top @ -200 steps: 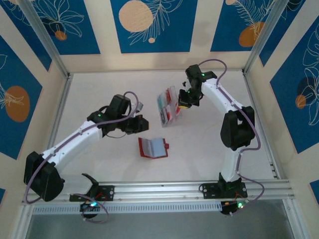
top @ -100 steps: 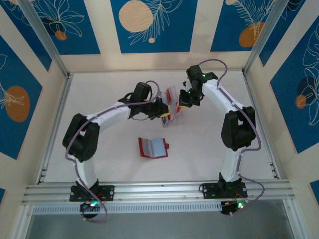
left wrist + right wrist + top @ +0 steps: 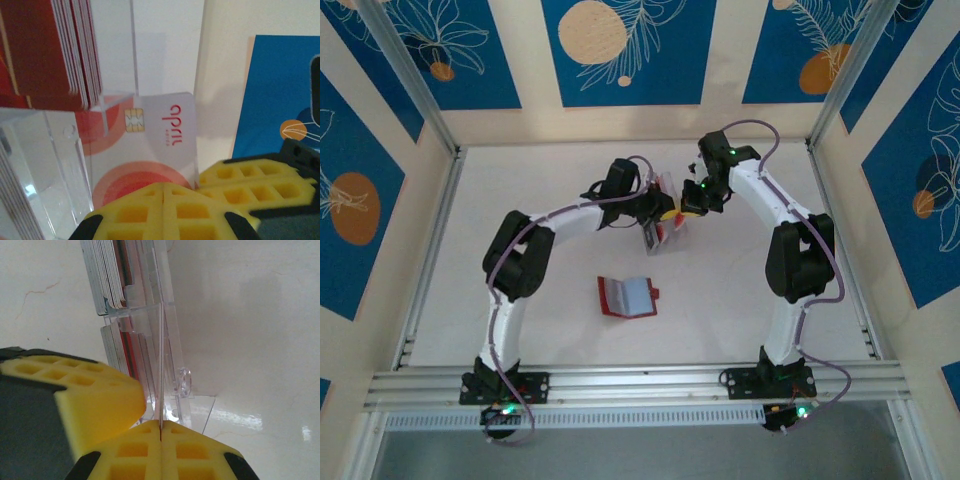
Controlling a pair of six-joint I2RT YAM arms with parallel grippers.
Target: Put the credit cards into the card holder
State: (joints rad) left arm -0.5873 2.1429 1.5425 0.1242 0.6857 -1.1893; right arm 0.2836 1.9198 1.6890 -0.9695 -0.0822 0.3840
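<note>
Many credit cards [image 3: 75,50] in clear compartment box [image 3: 167,335]

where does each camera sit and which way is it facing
top external: above, behind the bases, looking down on the table, both arms, red card holder, clear card box
left wrist: on the left arm, facing past the shut left gripper at a white chip card
right wrist: on the right arm, facing past the right gripper, shut on the white chip card's edge
shared: all see the box
</note>
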